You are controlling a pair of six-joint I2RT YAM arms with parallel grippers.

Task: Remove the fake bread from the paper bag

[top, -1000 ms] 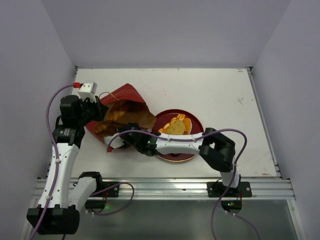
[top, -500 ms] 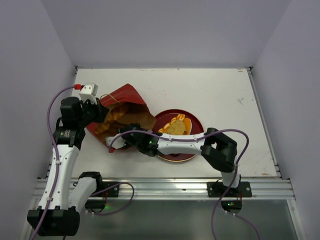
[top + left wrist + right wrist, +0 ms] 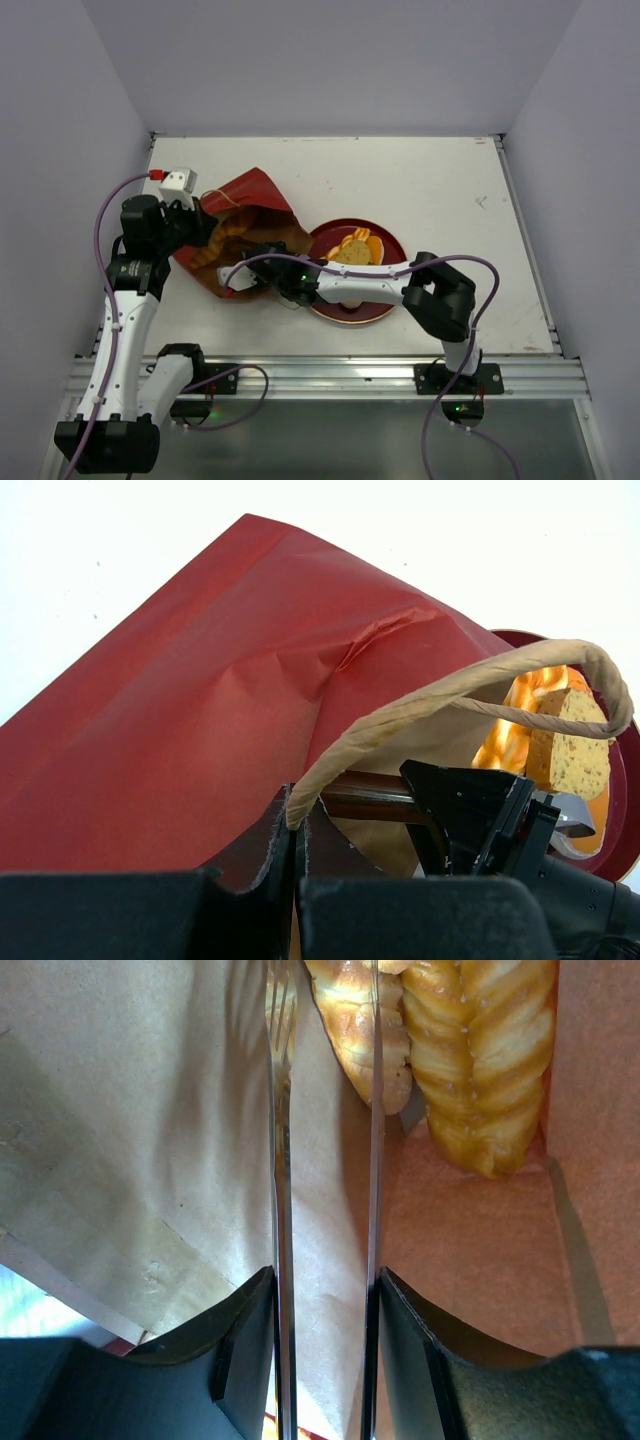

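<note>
While the white tabletop carried every item listed, the step in hand was judged to be one more extraction.

Paper bag: dark red, kraft-lined. It lay on its side at the left, with its mouth facing the plate just beside it.

Left gripper: closed on the bag's twisted paper handle, holding the mouth open.

Right gripper: inside the bag, fingers parted by a narrow gap and aimed at the contents.

Fake bread, in bag: the twisted stick lay in line with that gap. The ridged loaf lay just beside it, near the bag's side wall.

Fake bread, out: a tan slice and orange pieces rested on the plate.

Next move, as judged: a firm pinch on the stick's near end, then a straight withdrawal toward the plate with the rim held up.

Not determinable:
- The bag's depth beyond the loaves was hidden.
- The arm crossed the plate and obscured the count of pieces there.
</note>
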